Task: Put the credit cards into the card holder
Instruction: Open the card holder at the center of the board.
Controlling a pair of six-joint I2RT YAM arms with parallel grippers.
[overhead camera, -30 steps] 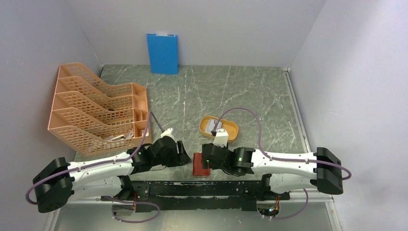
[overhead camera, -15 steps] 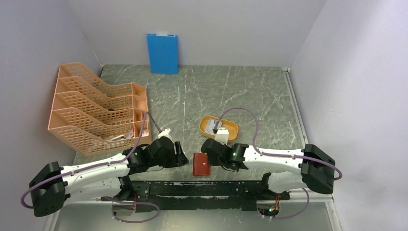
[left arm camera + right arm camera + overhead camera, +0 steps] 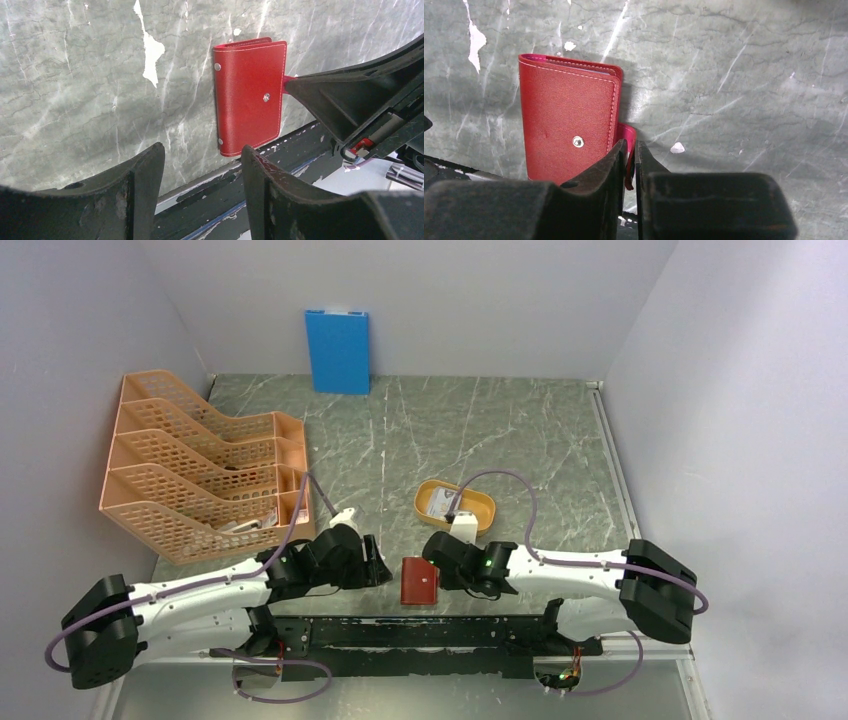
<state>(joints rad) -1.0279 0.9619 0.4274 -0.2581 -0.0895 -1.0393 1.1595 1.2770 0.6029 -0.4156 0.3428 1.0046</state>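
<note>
The card holder (image 3: 569,130) is pinched by its snap tab (image 3: 628,136) between the jaws of the right gripper (image 3: 630,148), its folded body lying just left of them. The left gripper (image 3: 202,156) is held open, with the card holder just ahead of it, untouched.

Nothing is legible: the card holder (image 3: 249,95) is unmarked, and the print on the credit cards (image 3: 438,502) in the tray (image 3: 490,506) is too small to read.
</note>
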